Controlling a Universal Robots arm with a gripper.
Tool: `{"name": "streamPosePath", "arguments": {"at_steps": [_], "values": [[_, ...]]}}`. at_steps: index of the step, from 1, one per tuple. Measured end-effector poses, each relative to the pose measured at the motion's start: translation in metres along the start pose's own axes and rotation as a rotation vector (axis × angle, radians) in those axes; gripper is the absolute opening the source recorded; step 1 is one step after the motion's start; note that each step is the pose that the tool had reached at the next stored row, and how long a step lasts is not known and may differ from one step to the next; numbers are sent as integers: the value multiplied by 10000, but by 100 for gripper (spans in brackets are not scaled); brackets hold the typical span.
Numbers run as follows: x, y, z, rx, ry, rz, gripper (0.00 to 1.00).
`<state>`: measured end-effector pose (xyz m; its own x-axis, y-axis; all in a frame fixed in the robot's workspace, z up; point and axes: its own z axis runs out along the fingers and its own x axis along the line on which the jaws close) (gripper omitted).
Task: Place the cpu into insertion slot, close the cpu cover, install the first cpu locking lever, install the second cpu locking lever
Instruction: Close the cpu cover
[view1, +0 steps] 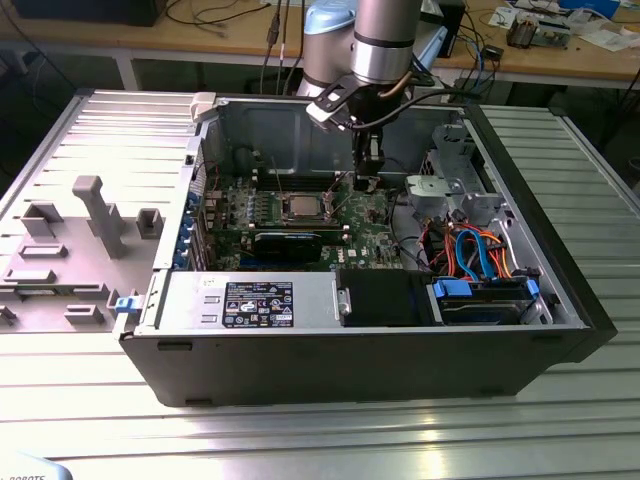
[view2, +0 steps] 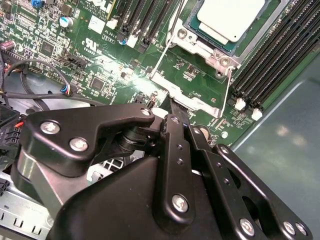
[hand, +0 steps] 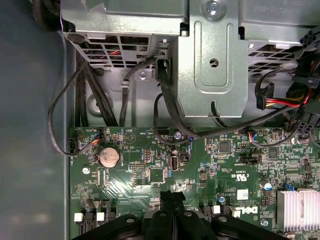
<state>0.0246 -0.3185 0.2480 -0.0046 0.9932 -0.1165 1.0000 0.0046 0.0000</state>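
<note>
Claw (view2: 176, 106), fingers pressed together, blocks circuit board (view2: 100, 65) near the edge-cropped cpu (view2: 230, 17).

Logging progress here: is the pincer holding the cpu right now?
No, in the second wrist view the cpu lies on the board framed by the cpu cover, apart from the pincer.

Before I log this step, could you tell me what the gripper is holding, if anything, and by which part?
Nothing: the black gripper is shut and empty, its tip near the square silvery metal cpu cover.
</note>
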Motion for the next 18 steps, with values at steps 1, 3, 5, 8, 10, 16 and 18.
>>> {"name": "streamPosePath", "arguments": {"at_steps": [1,3,5,8,10,16,18], "values": [[0,-2,0,0,-1,1,11],[0,-13,0,0,-1,0,11],[0,-25,0,0,-1,-1,11],[1,-52,0,0,-1,0,11],[1,-68,0,0,-1,0,11],[2,-115,-1,0,-1,0,11],[2,-125,-1,0,-1,0,11]]}}
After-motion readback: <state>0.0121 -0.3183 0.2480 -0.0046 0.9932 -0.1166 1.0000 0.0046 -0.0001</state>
